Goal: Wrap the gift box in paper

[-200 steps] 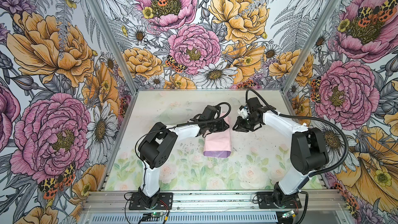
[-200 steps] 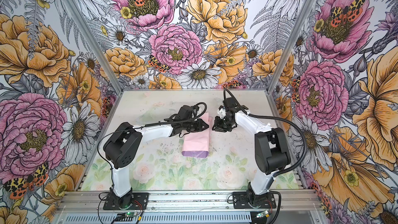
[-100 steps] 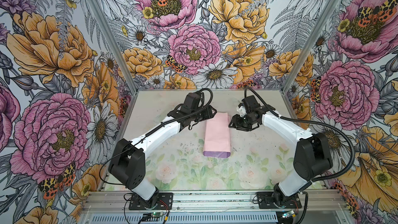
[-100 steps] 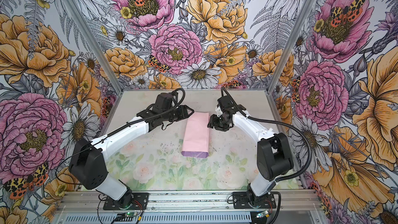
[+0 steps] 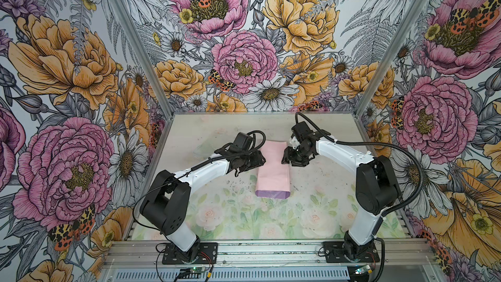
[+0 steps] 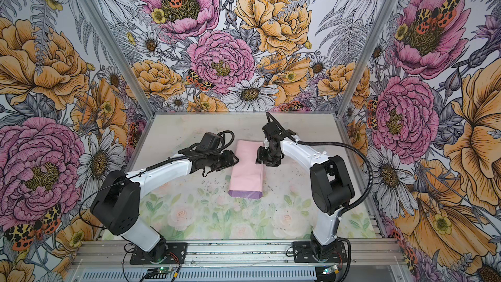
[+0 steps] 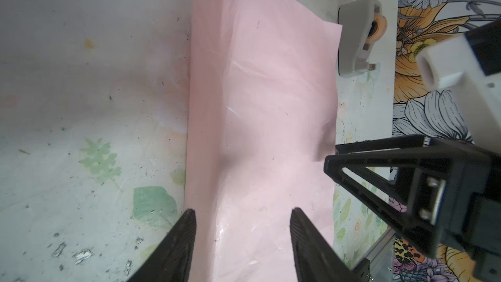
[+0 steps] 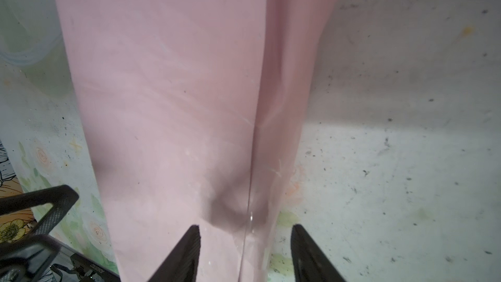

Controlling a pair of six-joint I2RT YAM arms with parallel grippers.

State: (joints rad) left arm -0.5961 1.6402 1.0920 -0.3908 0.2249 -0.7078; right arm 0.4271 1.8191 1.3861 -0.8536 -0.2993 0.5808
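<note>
The paper (image 5: 272,174) lies folded into a long pale pink bundle in the middle of the table, with a lilac-purple strip at its near end in both top views (image 6: 246,169). The gift box is hidden. My left gripper (image 5: 261,158) (image 6: 235,160) is at the bundle's left edge. It is open with nothing held, its fingers standing over the pink paper (image 7: 260,90) in the left wrist view (image 7: 242,211). My right gripper (image 5: 284,158) (image 6: 257,158) is at the right edge. It is open and empty too (image 8: 246,226), straddling the paper's (image 8: 168,77) side fold.
A grey tape dispenser (image 7: 355,36) stands on the table just past the far corner of the paper, near the back wall. The floral table surface (image 5: 271,221) is scuffed with dark specks. The enclosure walls close in on three sides.
Both grippers have opened. The left gripper came off the top of the bundle and now sits at its left edge. The right gripper shifted a little left toward the paper.
</note>
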